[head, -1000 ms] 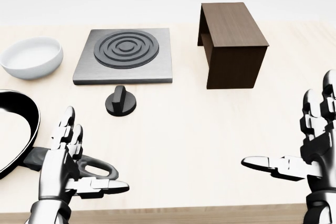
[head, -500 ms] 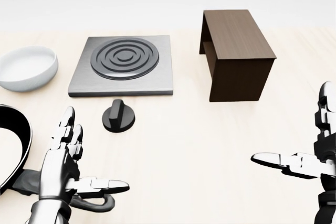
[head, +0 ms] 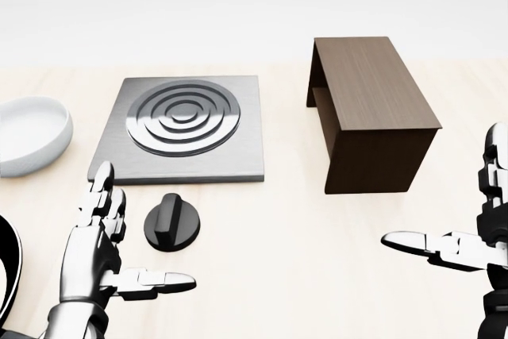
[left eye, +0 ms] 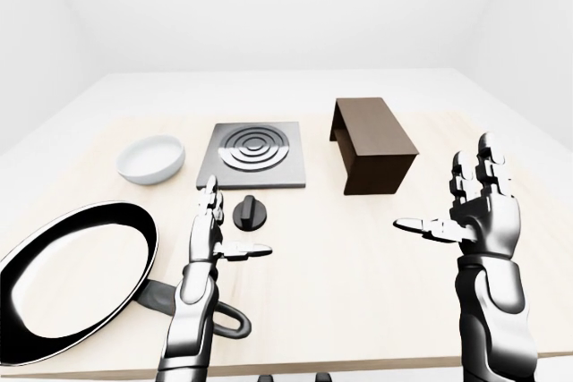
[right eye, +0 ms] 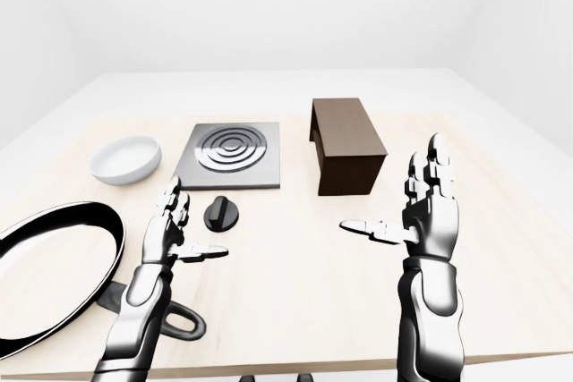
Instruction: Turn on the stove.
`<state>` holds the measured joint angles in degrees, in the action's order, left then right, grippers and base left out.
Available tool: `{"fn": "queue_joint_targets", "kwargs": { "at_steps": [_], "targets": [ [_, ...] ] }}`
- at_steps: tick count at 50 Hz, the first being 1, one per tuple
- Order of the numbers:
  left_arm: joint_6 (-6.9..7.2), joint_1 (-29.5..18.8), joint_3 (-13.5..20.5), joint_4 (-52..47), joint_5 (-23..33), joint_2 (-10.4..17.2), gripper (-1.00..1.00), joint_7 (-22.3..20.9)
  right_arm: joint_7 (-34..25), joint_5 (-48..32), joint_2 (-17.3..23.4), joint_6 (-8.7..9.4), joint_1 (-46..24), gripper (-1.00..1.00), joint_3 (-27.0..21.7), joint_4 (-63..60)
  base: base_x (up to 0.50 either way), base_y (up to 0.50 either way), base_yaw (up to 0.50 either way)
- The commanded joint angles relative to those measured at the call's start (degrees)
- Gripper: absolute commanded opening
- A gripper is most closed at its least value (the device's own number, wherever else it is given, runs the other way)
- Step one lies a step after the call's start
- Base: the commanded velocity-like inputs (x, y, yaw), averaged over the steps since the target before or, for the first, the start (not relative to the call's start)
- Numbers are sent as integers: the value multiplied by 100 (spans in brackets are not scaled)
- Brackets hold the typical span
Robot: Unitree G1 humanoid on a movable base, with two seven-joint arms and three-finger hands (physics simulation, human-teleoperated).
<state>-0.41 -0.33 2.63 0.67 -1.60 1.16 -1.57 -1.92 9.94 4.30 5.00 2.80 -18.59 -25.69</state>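
Observation:
A grey square stove plate point(head: 181, 129) with dark concentric rings lies on the pale wooden table point(head: 270, 260). Its black round knob point(head: 172, 228) sits on the table just below the plate. My left hand point(head: 103, 256) is open, fingers up, thumb pointing right, just left of and below the knob, apart from it. My right hand point(head: 476, 232) is open at the right edge of the head view, far from the knob, holding nothing.
A dark brown wooden box point(head: 373, 113) stands to the right of the stove. A white bowl point(head: 28, 134) sits to its left. A black frying pan point(left eye: 72, 275) with a looped handle lies at the lower left in the left-eye view.
The camera has moved forward: the stove, knob and box have shifted down and grown, and the pan has slid out at the left. Both hands stay open in about the same place.

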Motion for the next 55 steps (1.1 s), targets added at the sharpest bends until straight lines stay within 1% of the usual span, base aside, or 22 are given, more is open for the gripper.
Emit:
{"fn": "queue_joint_targets", "kwargs": {
  "at_steps": [1, 9, 14, 15, 16, 17, 19, 23, 24, 25, 26, 29, 30, 31, 32, 35, 36, 41, 42, 44, 50, 55],
  "targets": [
    [-22, 30, -6, 9, 10, -2, 100, 2, -18, -1, -12, 0, 32, 100, -9, 4, 36, 0, 0],
    [-11, 29, -2, -4, 7, 0, 100, 0, -16, -3, -13, 0, 35, 100, -6, -17, 36, 0, 0],
    [4, -39, -37, 46, 79, -1, 100, 22, -36, 80, -53, 0, 80, 100, -29, -37, 0, 0, 0],
    [35, -87, -64, 51, 103, -10, 100, 28, -45, 82, -51, 0, 78, 100, -22, -9, 0, 0, 0],
    [32, -117, -71, 72, 118, -10, 100, 33, -46, 88, -49, 0, 81, 100, -21, -5, 0, 0, 0],
    [71, -151, -82, 53, 133, -14, 100, 46, -47, 96, -48, 0, 85, 100, -21, -11, 0, 0, 0],
    [90, -183, -90, 60, 146, -16, 100, 54, -44, 93, -48, 0, 90, 100, -16, -19, 0, 0, 0],
    [91, -185, -90, 61, 147, -16, 100, 54, -43, 94, -48, 0, 90, 100, -16, -20, 0, 0, 0],
    [49, -573, -84, 445, 221, -5, 100, 133, -57, 104, -57, 0, 104, 100, -16, -2, 0, 0, 0],
    [-38, -729, -60, 682, 264, 20, 100, 188, -58, 115, -58, 0, 111, 100, -14, -28, 0, 0, 0],
    [-45, -739, -59, 699, 265, 22, 100, 193, -58, 116, -58, 0, 111, 100, -14, -30, 0, 0, 0],
    [-206, -753, -44, 933, 265, 45, 100, 188, -60, 126, -51, 0, 97, 100, -14, -75, 0, 0, 0],
    [-210, -754, -44, 939, 266, 46, 100, 189, -60, 126, -51, 0, 97, 100, -15, -74, 0, 0, 0],
    [-302, -789, -37, 1102, 271, 52, 100, 193, -70, 125, -56, 0, 105, 100, -16, -50, 0, 0, 0],
    [-359, -829, -30, 1224, 270, 58, 100, 194, -71, 121, -58, 0, 106, 100, -12, -33, 0, 0, 0],
    [-365, -833, -31, 1236, 269, 60, 100, 195, -71, 121, -58, 0, 106, 100, -11, -32, 0, 0, 0],
    [-297, -851, -37, 1215, 265, 59, 100, 195, -59, 113, -52, 0, 89, 100, 1, -42, 0, 0, 0],
    [-292, -851, -39, 1213, 264, 59, 100, 196, -58, 113, -51, 0, 88, 100, 2, -43, 0, 0, 0],
    [-459, -955, -60, 1708, 347, 60, 100, 232, -64, 117, -50, 0, 88, 100, 2, -34, 0, 0, 0],
    [-459, -1020, -50, 1929, 341, 63, 100, 236, -64, 109, -50, 0, 88, 100, 10, -36, 0, 0, 0],
    [-459, -1100, -34, 2162, 306, 84, 100, 194, -56, 115, -37, 0, 72, 100, 1, -38, 0, 0, 0],
    [-459, -1098, -38, 2195, 292, 86, 100, 177, -51, 91, -43, 0, 67, 100, 24, -25, 0, 0, 0]
  ]
}}
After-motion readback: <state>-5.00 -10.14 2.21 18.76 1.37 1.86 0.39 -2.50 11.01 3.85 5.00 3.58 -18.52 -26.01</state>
